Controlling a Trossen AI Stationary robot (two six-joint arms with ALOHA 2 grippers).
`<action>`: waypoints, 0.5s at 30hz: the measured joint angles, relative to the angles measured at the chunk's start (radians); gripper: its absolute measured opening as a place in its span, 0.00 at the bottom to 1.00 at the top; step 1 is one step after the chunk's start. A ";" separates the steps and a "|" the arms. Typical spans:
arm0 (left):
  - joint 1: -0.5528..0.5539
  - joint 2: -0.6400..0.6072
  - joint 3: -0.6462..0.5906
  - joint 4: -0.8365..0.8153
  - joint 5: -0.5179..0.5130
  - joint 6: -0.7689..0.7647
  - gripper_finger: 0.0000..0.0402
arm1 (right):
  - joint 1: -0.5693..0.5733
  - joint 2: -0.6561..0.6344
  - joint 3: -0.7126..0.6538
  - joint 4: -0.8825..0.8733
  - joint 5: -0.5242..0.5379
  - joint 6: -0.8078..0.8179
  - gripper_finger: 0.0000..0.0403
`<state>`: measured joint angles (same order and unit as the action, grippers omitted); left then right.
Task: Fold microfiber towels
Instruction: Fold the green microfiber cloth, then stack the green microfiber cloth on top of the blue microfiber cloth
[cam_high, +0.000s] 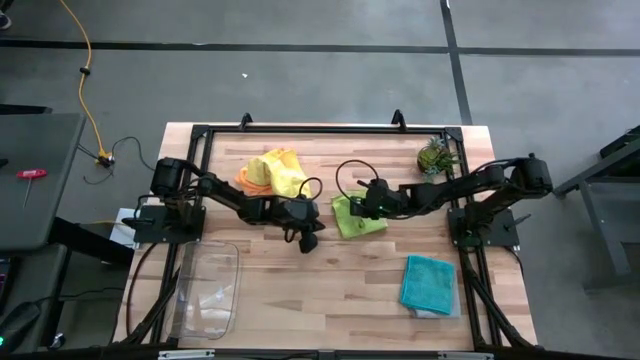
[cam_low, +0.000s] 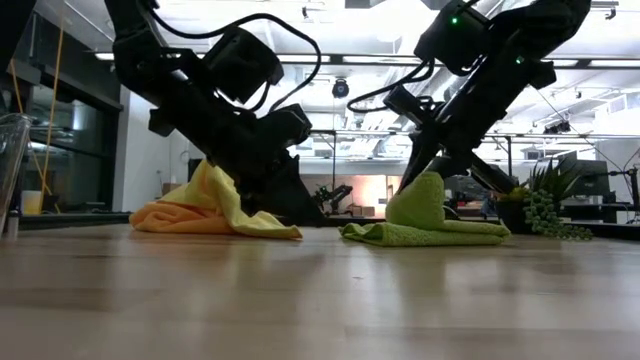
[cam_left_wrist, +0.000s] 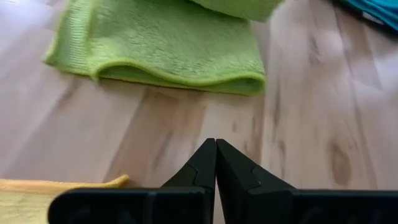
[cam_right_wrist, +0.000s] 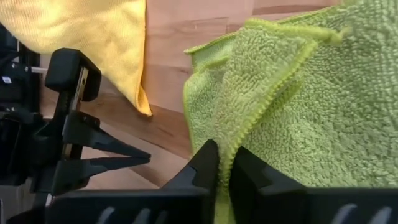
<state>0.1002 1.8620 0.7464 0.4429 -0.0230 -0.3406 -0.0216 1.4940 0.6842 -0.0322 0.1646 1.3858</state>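
Observation:
The lime green towel (cam_high: 360, 217) lies partly folded at the table's middle, one part raised and the rest flat on the wood. My right gripper (cam_right_wrist: 225, 155) is shut on it, and also shows in the high view (cam_high: 356, 205). My left gripper (cam_left_wrist: 216, 149) is shut and empty just left of the green towel (cam_left_wrist: 161, 50), low over bare wood; it shows in the high view too (cam_high: 307, 236). The yellow towel (cam_high: 285, 170) lies crumpled over the orange towel (cam_high: 248, 180) at the far left. The teal towel (cam_high: 430, 282) lies folded on the grey towel (cam_high: 437, 312) at the near right. My right gripper pinches the lime green towel's hemmed edge (cam_right_wrist: 239, 140) between its two fingers; one layer or several, I cannot tell. The fingers slant down from the table's right side. The held part stands up in a hump (cam_low: 425, 195), while the lower part (cam_low: 430, 235) lies on the table.
A clear plastic tray (cam_high: 208, 292) stands at the near left. A small spiky green plant (cam_high: 435, 156) stands at the far right. Bare wood lies in the near middle between the tray and the teal towel.

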 joint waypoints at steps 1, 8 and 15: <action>0.006 -0.007 0.000 -0.014 0.021 0.008 0.00 | 0.000 0.000 0.000 0.000 0.000 -0.009 0.11; 0.064 -0.133 -0.002 -0.200 0.058 0.060 0.00 | -0.037 -0.004 0.000 0.047 -0.027 -0.103 0.43; 0.092 -0.376 -0.001 -0.369 0.053 0.148 0.00 | -0.098 -0.030 0.008 0.106 -0.123 -0.239 0.61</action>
<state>0.1921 1.4859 0.7452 0.0734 0.0300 -0.1929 -0.1198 1.4641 0.6919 0.0741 0.0415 1.1473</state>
